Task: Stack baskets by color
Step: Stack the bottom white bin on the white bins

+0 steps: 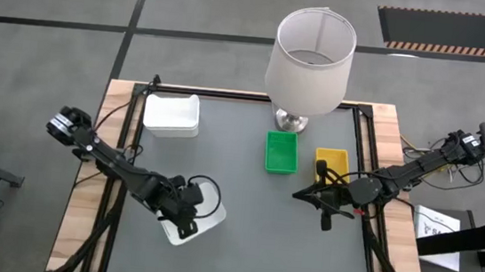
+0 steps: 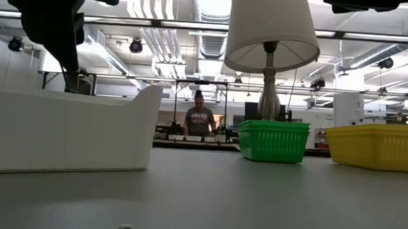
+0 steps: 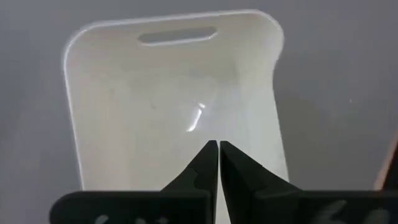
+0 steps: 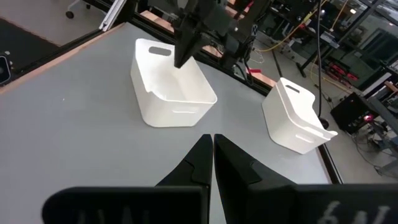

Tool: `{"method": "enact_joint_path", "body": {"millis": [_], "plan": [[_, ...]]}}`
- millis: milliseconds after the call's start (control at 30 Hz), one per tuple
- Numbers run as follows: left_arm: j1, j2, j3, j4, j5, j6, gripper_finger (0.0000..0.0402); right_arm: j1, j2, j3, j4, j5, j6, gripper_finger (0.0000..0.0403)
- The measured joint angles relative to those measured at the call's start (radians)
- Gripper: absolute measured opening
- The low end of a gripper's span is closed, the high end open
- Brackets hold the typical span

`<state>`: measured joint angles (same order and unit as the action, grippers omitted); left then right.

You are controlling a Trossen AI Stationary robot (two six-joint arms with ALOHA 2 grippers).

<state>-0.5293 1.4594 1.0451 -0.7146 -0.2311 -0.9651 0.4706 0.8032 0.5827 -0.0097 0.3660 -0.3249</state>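
Note:
A white basket (image 1: 208, 215) sits on its bottom on the grey mat near the front left. My left gripper (image 3: 218, 147) hangs shut over the inside of this basket, pointing steeply down; no touch shows. Another white basket (image 1: 171, 114) stands at the far left. A green basket (image 1: 281, 151) and a yellow basket (image 1: 331, 161) stand side by side right of the middle. My right gripper (image 1: 296, 195) is shut and waits above the mat, just nearer than those two.
A tall lamp (image 1: 310, 62) with a white shade stands at the far edge, behind the green basket. Bare mat (image 1: 259, 245) lies between the arms and along the near side. A person (image 2: 199, 118) stands in the room far beyond the table.

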Motion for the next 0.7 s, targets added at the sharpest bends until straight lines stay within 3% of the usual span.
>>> {"method": "enact_joint_path", "body": {"millis": [300, 567, 700], "plan": [[-0.003, 0.122, 0.116, 0.007, 0.179, -0.126, 0.0000, 0.000, 0.000, -0.001, 0.000, 0.000, -0.006, 0.0009], [-0.007, 0.356, 0.440, -0.384, 0.212, -0.128, 0.0000, 0.000, 0.000, -0.002, 0.000, 0.000, -0.026, 0.0009], [-0.007, 0.386, 0.495, -0.388, 0.203, -0.128, 0.0000, 0.000, 0.000, -0.002, -0.004, 0.000, -0.026, 0.0009]]}}
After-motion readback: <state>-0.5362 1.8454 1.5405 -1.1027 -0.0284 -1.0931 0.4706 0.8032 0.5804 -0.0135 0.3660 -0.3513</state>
